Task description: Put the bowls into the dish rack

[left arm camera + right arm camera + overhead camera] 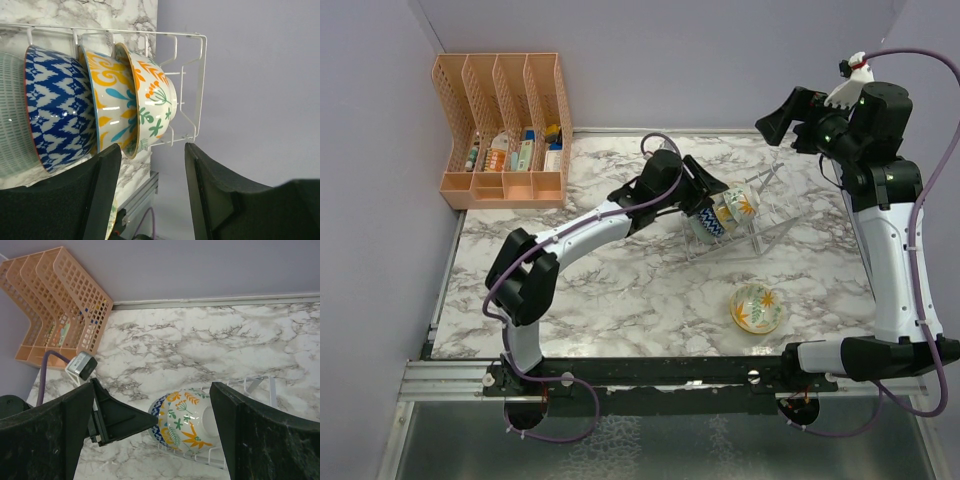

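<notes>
Left claw (pixel 151 150) beside patterned bowls (pixel 116 100)

Thin white wire dish rack (pixel 767 232) sits right of centre on the marble tabletop (pixel 620 290). Four ceramic bowls stand on edge in it, packed side by side. In order:
- pale teal ribbed bowl (pixel 9 120)
- blue-and-white patterned bowl (pixel 57 115), red rim
- blue-rimmed bowl with yellow and teal swirls (pixel 112 107)
- white bowl with orange and green leaves (pixel 152 97), at the row's end

Yellow patterned bowl (pixel 757 308) lies on the tabletop near the rack, not touching it. Can't tell its tilt.
</notes>
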Controlling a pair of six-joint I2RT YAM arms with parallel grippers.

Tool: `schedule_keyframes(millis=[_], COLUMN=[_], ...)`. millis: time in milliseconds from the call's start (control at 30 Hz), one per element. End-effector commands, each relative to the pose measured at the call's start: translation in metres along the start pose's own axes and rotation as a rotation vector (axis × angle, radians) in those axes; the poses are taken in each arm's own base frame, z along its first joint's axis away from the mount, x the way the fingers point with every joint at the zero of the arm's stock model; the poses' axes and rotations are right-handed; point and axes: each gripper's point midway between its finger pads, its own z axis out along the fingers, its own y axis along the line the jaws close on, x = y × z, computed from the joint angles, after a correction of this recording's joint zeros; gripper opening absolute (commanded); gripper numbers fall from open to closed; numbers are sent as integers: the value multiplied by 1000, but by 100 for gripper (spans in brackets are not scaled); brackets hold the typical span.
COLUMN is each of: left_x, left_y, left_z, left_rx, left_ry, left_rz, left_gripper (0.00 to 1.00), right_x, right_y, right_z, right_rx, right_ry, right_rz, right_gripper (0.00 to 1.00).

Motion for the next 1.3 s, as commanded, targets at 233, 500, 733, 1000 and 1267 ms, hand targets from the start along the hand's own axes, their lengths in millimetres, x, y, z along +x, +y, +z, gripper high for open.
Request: schedule_keyframes(millis=[233,500,733,1000,1267], left_x=[25,150,210,273,303], left_y=[-26,15,14,70,86], left_z=[-80,-119,-104,-62,-50], left_rx=[-19,54,260,324,409], left_ry=[118,477,584,776,863], left_rz=[544,1235,1480,1638,1698], left_gripper=[68,78,86,85,89], right_x=[-12,-29,-30,-28,-18], right_y=[6,16,13,16,12], right_z=[-15,-15,-11,-10,-7], right_rx=[-13,-37,-19,-34,-32], right_ry=[-44,-63,-56,-41,-12], right_rz=[-3,23,28,41,48], right_gripper=[99,100,100,99,99])
